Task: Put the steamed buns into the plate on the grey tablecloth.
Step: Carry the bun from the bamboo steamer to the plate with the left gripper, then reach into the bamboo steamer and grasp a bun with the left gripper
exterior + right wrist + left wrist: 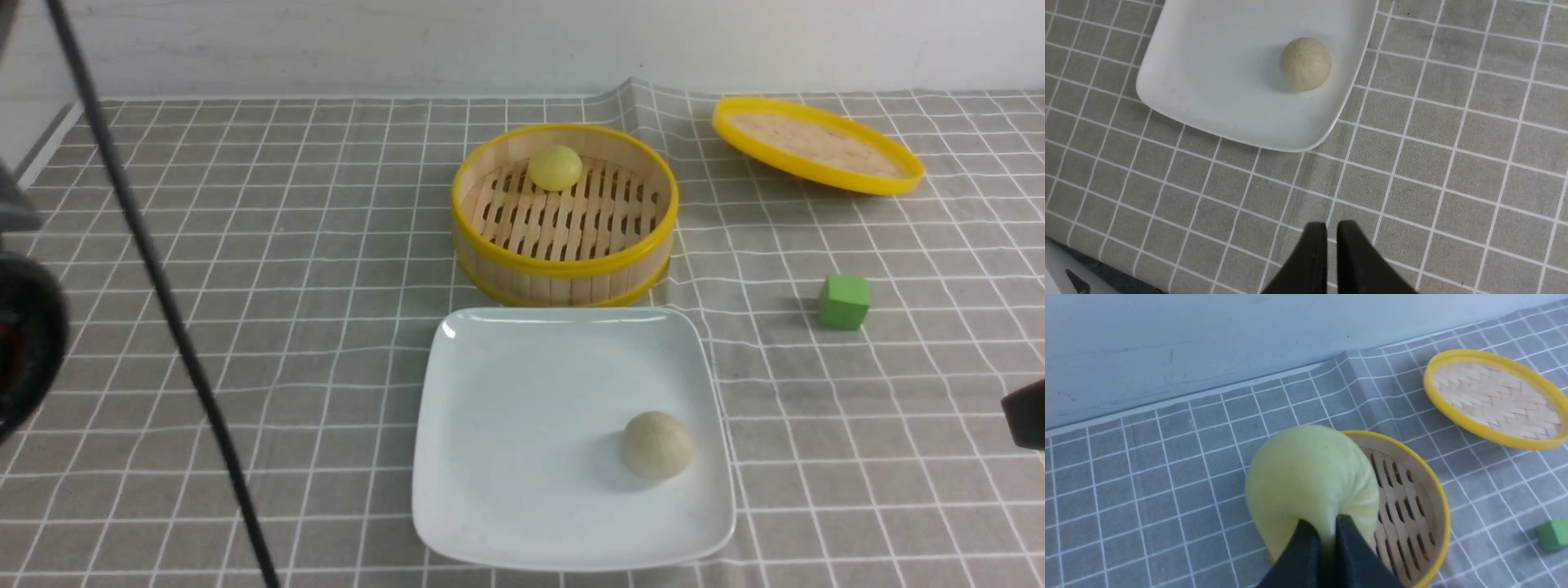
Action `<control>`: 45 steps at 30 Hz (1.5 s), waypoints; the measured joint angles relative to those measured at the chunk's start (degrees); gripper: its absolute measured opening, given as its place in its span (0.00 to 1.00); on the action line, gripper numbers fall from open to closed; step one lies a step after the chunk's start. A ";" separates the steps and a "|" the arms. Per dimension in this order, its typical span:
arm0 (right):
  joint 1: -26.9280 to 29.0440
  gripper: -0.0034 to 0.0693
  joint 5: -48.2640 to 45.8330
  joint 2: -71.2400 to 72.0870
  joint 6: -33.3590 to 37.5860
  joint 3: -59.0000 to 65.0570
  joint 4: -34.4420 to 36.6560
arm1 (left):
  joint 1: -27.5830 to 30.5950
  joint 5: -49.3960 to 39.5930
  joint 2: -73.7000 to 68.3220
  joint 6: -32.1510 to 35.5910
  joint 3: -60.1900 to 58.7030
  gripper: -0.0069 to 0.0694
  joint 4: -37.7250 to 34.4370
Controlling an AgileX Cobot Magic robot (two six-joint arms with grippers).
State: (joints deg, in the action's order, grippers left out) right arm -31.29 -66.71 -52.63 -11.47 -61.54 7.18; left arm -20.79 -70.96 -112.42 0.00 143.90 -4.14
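Observation:
In the left wrist view my left gripper [1326, 522] is shut on a pale yellow steamed bun [1310, 477], which bulges out beyond the two black fingers, above the grey tablecloth [286, 286] beside the bamboo steamer [1443, 522]. A second yellow bun [555, 167] lies at the back of the steamer [563, 265]. An off-white bun [657, 445] [1305, 63] sits in the plate [522, 408] [1229, 81], near its right front corner. My right gripper [1331, 226] hovers over bare cloth to the plate's right, its fingers nearly together and holding nothing; only a dark tip shows in the front view.
The steamer's flat yellow-rimmed lid [816, 145] [1494, 400] lies at the back right. A green cube [843, 301] [1553, 535] stands right of the steamer. A black cable [163, 294] crosses the left of the front view. A wall runs along the cloth's far edge.

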 joint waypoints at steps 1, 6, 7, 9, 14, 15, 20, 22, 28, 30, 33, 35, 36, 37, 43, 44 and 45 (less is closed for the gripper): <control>0.00 0.13 -0.19 0.00 0.00 0.00 0.00 | -0.06 0.00 3.13 0.00 -3.37 0.12 -0.28; 0.00 0.14 -0.64 0.00 0.00 0.00 0.00 | -0.05 0.00 16.77 2.47 -30.28 0.12 -2.31; 0.00 0.14 -0.64 0.00 0.00 0.00 0.00 | 0.00 0.00 19.08 2.99 -35.04 0.12 -3.57; 0.00 0.15 -0.57 0.00 0.00 0.00 -0.15 | 0.00 0.43 22.71 5.84 -47.64 0.12 -9.25; 0.00 0.15 0.14 0.00 0.00 0.00 -0.64 | -0.07 9.04 25.19 15.62 -67.69 0.12 -24.53; 0.00 0.15 0.20 0.00 0.00 0.00 -0.79 | -0.07 11.92 24.94 19.18 -71.71 0.12 -27.64; 0.00 0.15 0.27 0.00 0.00 0.00 -1.14 | -0.07 18.88 21.95 29.29 -79.91 0.13 -35.89; 0.00 0.15 0.51 0.00 0.00 0.00 -1.43 | -0.07 20.03 20.26 32.04 -80.27 0.13 -37.69; 0.00 0.16 1.14 0.00 0.00 0.00 -1.96 | -0.07 22.13 14.72 34.96 -80.33 0.19 -39.24; 0.00 0.16 1.14 0.00 0.00 0.00 -1.96 | -0.07 22.31 12.76 35.07 -80.33 0.23 -40.01; 0.00 0.16 1.14 0.00 0.00 0.00 -1.96 | -0.07 22.65 10.40 35.07 -80.33 0.33 -42.09; 0.00 0.16 1.14 0.00 0.00 0.00 -1.96 | -0.07 23.17 9.60 35.11 -80.33 0.41 -43.19; 0.00 0.16 1.14 0.00 0.00 0.00 -1.96 | -0.07 23.81 9.19 35.11 -80.33 0.49 -43.82; 0.00 0.16 1.14 0.00 0.00 0.00 -1.96 | -0.07 23.89 9.17 35.11 -80.24 0.50 -43.81; 0.05 0.17 1.19 0.00 0.00 0.00 -2.00 | 0.43 22.60 9.10 33.30 -72.13 0.71 -39.75; 0.05 0.17 1.19 0.00 0.00 0.00 -2.00 | 0.68 21.84 9.05 32.26 -70.03 0.70 -38.45; 0.05 0.18 1.19 0.00 0.00 0.00 -2.00 | 1.53 20.51 8.98 28.91 -65.77 0.67 -35.59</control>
State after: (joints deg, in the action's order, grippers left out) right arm -31.24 -65.52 -52.63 -11.47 -61.54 5.18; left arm -19.26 -50.45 -103.45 28.91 78.13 -39.72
